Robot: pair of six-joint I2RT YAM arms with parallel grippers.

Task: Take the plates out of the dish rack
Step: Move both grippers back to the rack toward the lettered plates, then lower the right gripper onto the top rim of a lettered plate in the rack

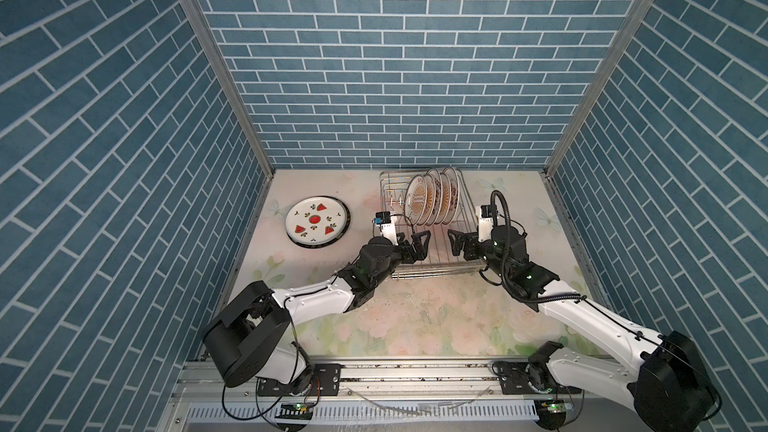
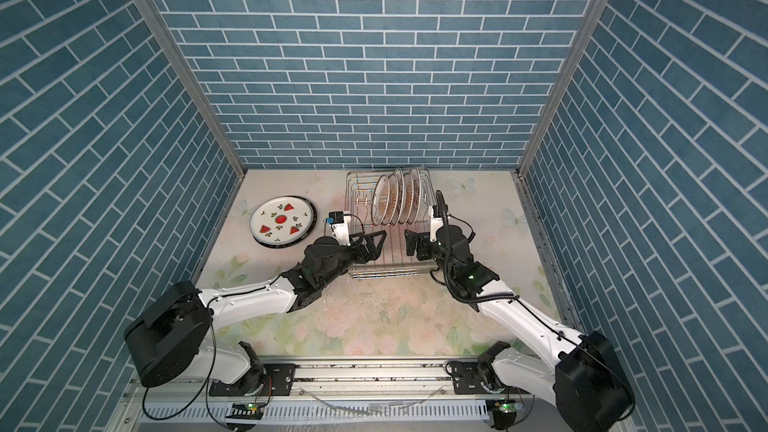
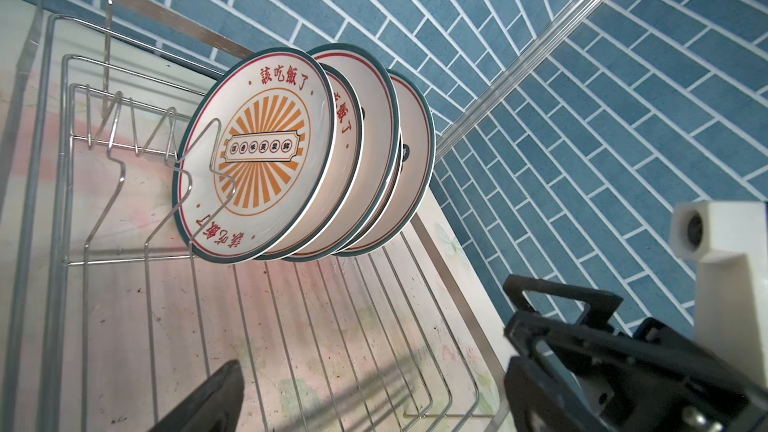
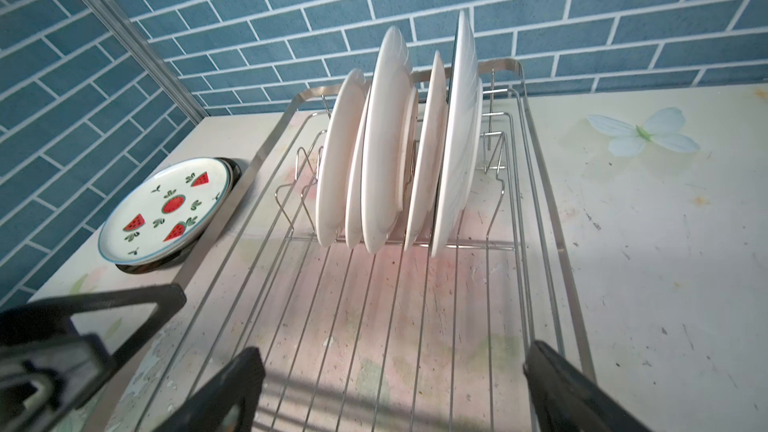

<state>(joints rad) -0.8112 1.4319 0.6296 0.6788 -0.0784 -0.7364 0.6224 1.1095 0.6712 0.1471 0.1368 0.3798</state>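
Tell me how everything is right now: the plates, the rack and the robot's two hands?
Silver metal wire dish rack: on the flowery table, still partly loaded.
Round white orange-sunburst plates: standing on edge between the prongs at the rack's far end.
Round white watermelon plate: out of the rack, lying flat on a dark-rimmed plate.
Left gripper: open, empty.
Right gripper: open, empty.

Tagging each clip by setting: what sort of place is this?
Likely a staged kitchen test cell, not a home: blue brick-pattern panel walls box in a floral-printed tabletop, where a silver wire dish rack holds upright round white plates with orange sunbursts.
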